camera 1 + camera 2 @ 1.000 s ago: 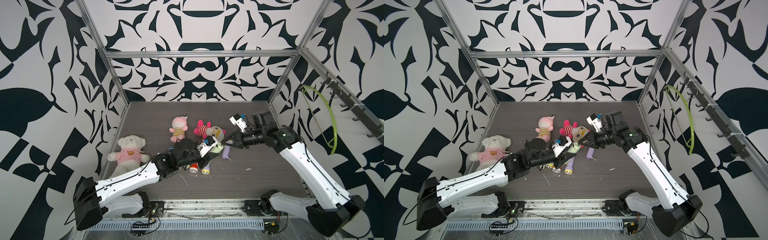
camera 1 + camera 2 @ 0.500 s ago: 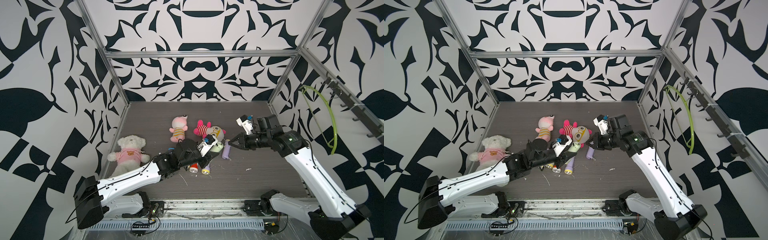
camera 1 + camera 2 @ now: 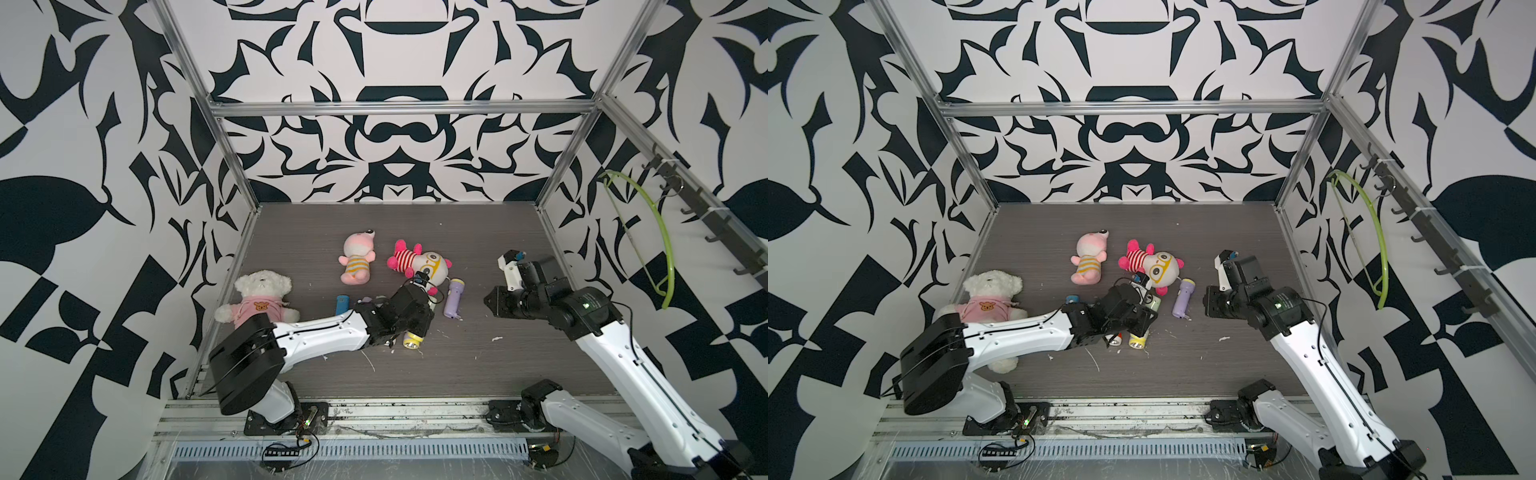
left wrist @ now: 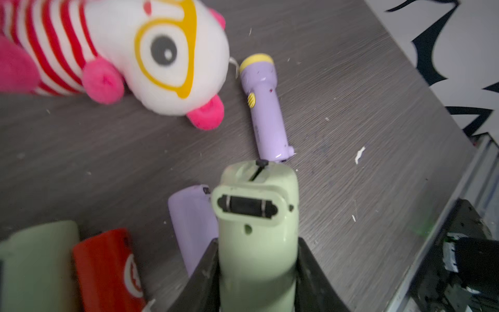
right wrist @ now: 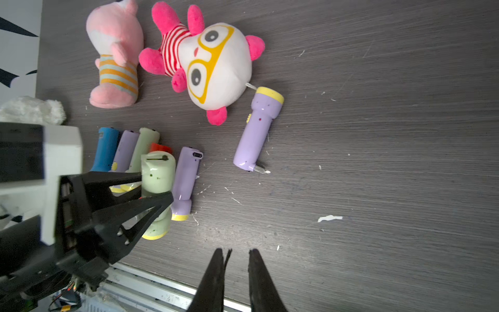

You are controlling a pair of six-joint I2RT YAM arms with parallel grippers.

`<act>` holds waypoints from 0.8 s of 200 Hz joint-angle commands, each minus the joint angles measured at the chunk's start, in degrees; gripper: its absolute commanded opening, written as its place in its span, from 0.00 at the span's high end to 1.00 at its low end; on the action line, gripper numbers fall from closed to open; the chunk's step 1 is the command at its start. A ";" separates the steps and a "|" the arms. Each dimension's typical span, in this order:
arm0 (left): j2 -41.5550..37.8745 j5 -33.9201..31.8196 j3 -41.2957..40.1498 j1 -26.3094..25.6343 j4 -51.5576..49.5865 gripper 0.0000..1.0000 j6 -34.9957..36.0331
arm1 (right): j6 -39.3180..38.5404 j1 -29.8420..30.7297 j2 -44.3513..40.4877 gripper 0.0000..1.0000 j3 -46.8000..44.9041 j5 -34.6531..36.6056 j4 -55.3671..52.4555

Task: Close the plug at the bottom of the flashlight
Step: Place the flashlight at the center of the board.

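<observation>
A striped plush with yellow glasses [image 4: 162, 54] lies on the grey tabletop [image 3: 457, 374], with a pink plush [image 5: 116, 54] beside it and a white teddy [image 3: 262, 295] in a pink shirt farther off toward the robot's left. A lone lilac flashlight [image 5: 256, 129] lies just beside the striped plush's head, between the two arms. Under the left arm, blue [image 5: 106, 148], lilac [image 5: 125, 148], green [image 5: 143, 146], red [image 5: 160, 148] and lilac [image 5: 186, 178] flashlights lie side by side. The red one carries a round white mark, too blurred to read. The left tool [image 4: 256, 244] is clamped on the pale green flashlight [image 5: 158, 173], held over that row, close beside the last lilac one. Its bottom end points toward the lone lilac flashlight and shows a thin dark line with a small knob. I cannot tell whether the plug is seated. The right tool [image 5: 237, 251] hangs well apart from it on the robot's right, its fingers slightly apart with nothing between them.
</observation>
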 commanded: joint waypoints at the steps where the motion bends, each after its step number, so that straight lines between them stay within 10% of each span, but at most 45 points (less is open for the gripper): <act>1: 4.32 -1.24 5.97 -1.33 -2.88 0.79 -7.07 | -0.86 -0.07 -1.72 0.80 -0.10 3.38 0.73; 119: 15.48 -2.99 12.31 -3.45 -8.48 0.69 -13.69 | -0.86 -0.03 -3.32 0.76 -3.67 3.03 1.61; 160: 16.90 -4.68 13.13 -2.92 -10.45 0.49 -13.67 | -0.95 -0.03 -3.49 0.74 -3.93 3.02 1.35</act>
